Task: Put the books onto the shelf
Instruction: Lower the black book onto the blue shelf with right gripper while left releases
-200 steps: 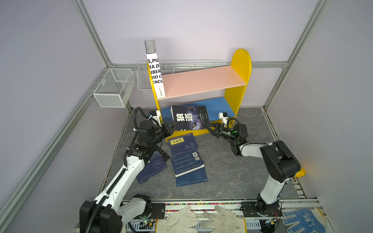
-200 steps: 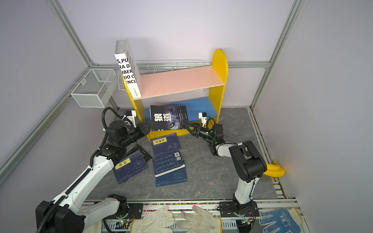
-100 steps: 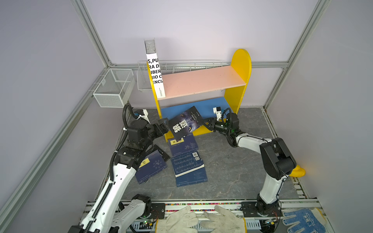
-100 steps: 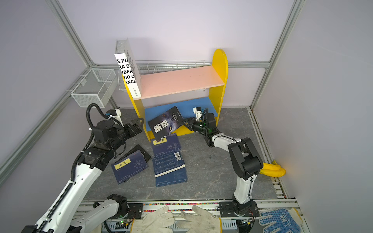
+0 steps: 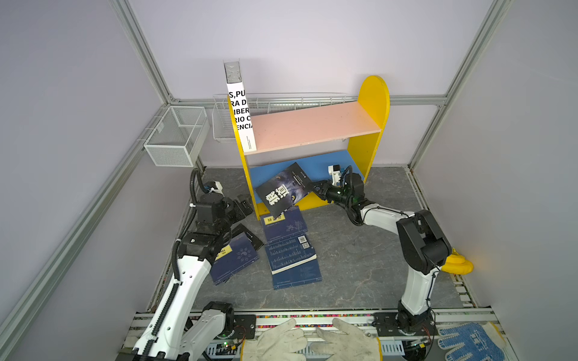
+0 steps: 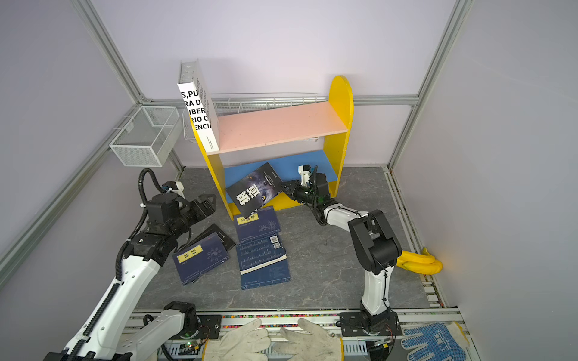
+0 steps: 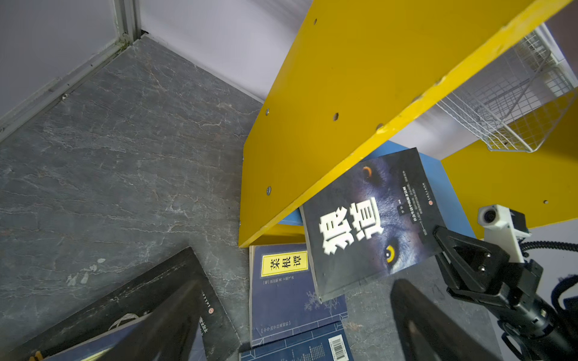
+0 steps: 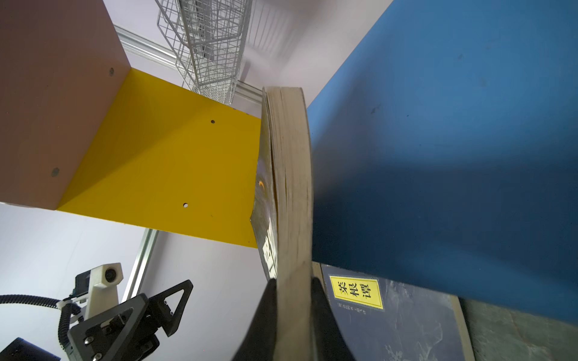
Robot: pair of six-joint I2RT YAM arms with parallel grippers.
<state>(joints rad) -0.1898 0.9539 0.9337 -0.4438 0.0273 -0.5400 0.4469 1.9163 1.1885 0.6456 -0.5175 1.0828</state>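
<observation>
My right gripper [image 5: 316, 188] [image 8: 292, 281] is shut on the edge of a black book [image 5: 283, 189] [image 6: 251, 191] [image 7: 369, 225]. The book hangs tilted in front of the blue lower board [image 5: 316, 162] of the shelf [image 5: 312, 125]. One corner is over a navy book [image 5: 283, 225] on the floor. My left gripper [image 5: 245, 203] [image 6: 209, 203] [image 7: 295, 281] stands open and empty, left of the shelf's yellow side. Two more navy books [image 5: 291, 259] [image 5: 234, 259] and a second black book [image 6: 212, 233] lie on the floor. A white book [image 5: 239, 115] stands on the pink board.
Two white wire baskets [image 5: 176, 137] [image 5: 266, 106] hang on the back frame beside and behind the shelf. Work gloves [image 5: 281, 340] and a blue glove [image 5: 472, 343] lie on the front rail. A yellow object [image 5: 456, 264] sits by the right wall.
My left gripper has opened, let go of the black book and drawn back to the left. The right gripper kept the book, which now hangs more tilted by the blue board.
</observation>
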